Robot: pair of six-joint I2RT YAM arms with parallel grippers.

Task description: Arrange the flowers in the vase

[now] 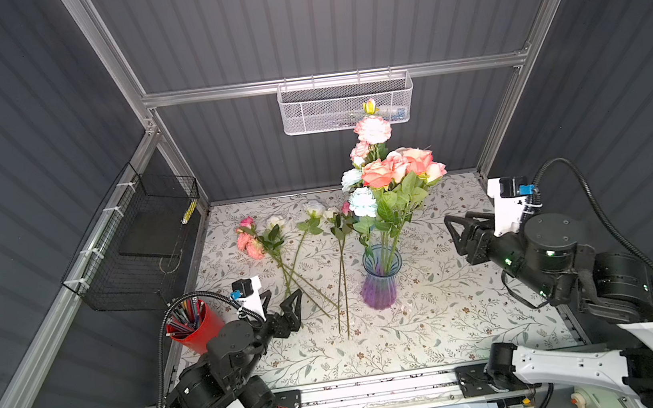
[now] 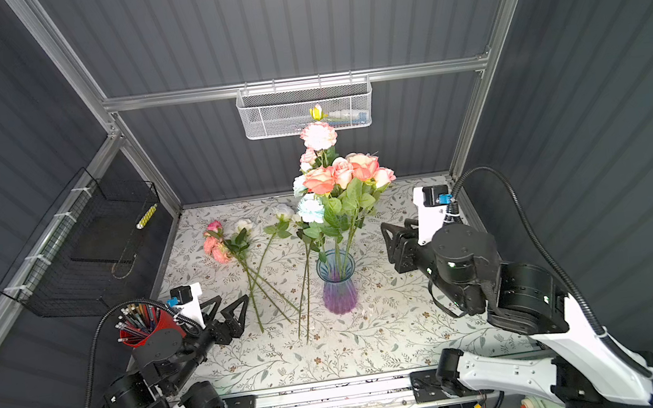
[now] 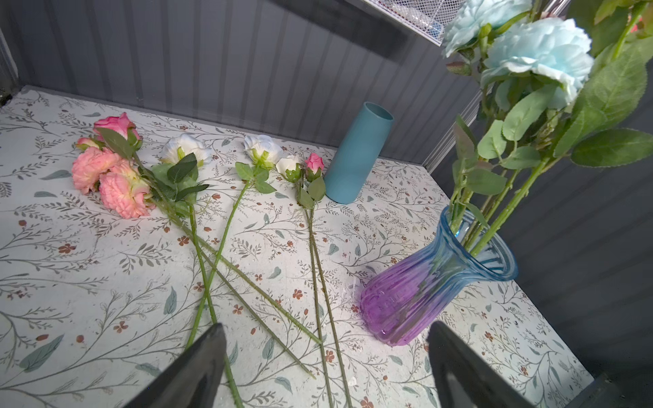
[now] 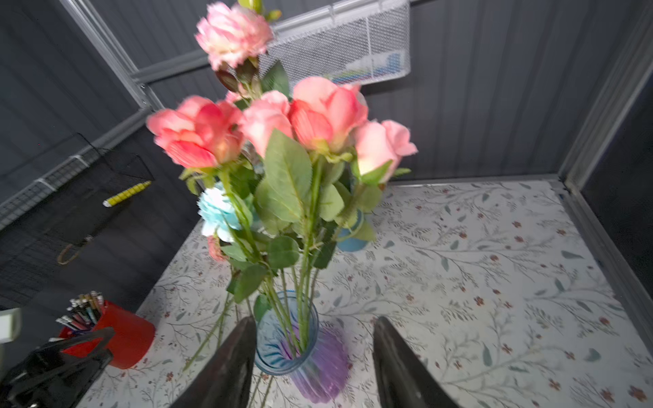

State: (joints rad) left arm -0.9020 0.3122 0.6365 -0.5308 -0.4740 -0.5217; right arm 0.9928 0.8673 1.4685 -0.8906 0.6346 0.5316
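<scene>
Several flowers [image 3: 120,190] lie crossed — teal tube [image 3: 358,152] behind, vase [image 3: 417,296] beside.

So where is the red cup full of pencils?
In both top views the red plastic pencil cup stands at the near left, just left of the open left pincer.

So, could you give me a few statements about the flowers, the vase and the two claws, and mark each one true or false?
1. The vase already holds several flowers. True.
2. Every flower is in the vase. False: several lie on the table, left of the vase.
3. The left claw is gripping a stem. False: it is wide open near the stem ends and grips nothing.
4. The right claw is open and empty. True.
5. A red cup of pencils stands beside the left arm. True.
</scene>
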